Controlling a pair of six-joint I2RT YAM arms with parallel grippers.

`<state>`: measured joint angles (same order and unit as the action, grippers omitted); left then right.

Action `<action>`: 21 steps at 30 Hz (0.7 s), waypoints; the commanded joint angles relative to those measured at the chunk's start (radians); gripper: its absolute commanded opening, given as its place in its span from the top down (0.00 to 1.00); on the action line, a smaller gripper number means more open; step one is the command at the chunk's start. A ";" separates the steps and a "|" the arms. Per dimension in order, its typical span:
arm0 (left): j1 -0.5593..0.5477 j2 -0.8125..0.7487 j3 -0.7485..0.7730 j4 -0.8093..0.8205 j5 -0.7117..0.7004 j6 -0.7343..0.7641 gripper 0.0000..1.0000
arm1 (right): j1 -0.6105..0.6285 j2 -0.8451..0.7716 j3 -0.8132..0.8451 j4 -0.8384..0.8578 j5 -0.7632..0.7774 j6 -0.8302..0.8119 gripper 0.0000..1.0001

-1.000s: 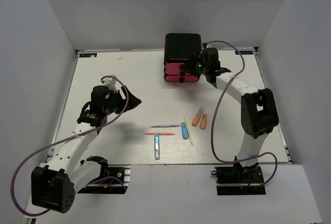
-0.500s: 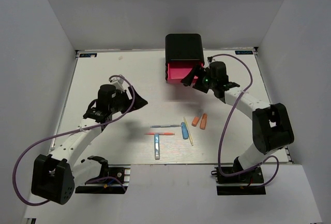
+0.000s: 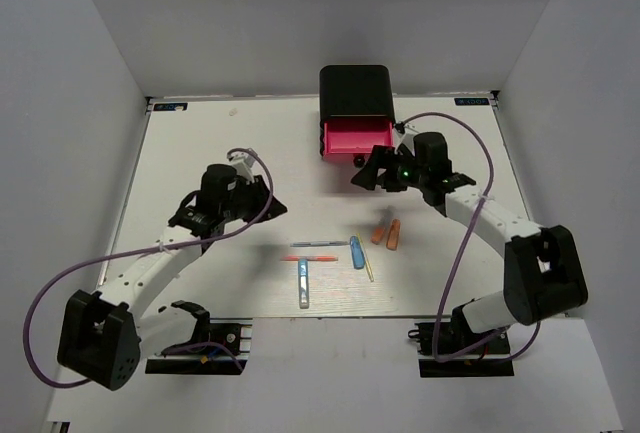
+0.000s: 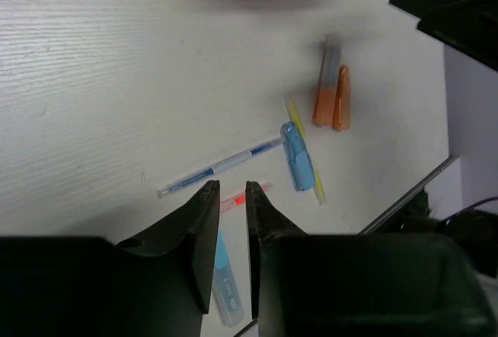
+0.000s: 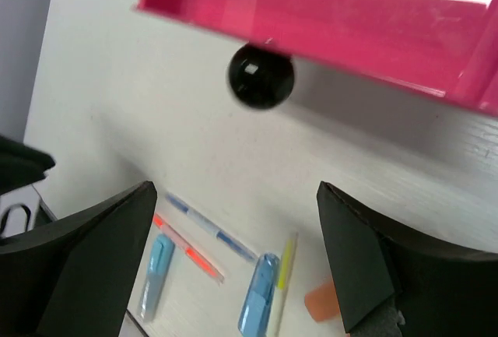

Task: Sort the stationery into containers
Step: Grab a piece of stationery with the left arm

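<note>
The black cabinet stands at the back, its top pink drawer pulled out and its black knob free. My right gripper hangs open just in front of the knob, holding nothing. The stationery lies mid-table: two orange markers, a short blue marker, a yellow stick, a grey pen, a red stick and a light blue marker. My left gripper hovers left of them, jaws narrowed to a slim empty gap above the red stick.
The open drawer shows pink walls and nothing inside that I can make out. White walls enclose the table on three sides. The pens sit close to the table's front edge.
The right gripper pulled the pink drawer out, let go of the knob, opened wide and drew back. The left arm swung right toward the pens and its jaws narrowed.
</note>
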<state>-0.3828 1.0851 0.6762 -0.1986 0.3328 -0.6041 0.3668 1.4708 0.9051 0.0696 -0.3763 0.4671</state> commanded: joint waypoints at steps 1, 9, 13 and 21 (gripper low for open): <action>-0.039 0.056 0.063 -0.068 0.040 0.087 0.70 | 0.001 -0.099 -0.037 -0.039 -0.062 -0.136 0.10; -0.189 0.300 0.226 -0.179 0.084 0.441 0.54 | -0.005 -0.269 -0.159 -0.115 -0.274 -0.587 0.10; -0.251 0.366 0.276 -0.200 0.057 0.562 0.34 | -0.003 -0.377 -0.213 -0.189 -0.387 -0.833 0.34; -0.364 0.530 0.384 -0.256 -0.083 0.693 0.26 | -0.006 -0.495 -0.299 -0.202 -0.395 -0.874 0.75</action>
<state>-0.7219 1.6009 1.0134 -0.4202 0.3199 -0.0006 0.3660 1.0134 0.6289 -0.1284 -0.7368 -0.3386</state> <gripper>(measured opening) 0.744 0.245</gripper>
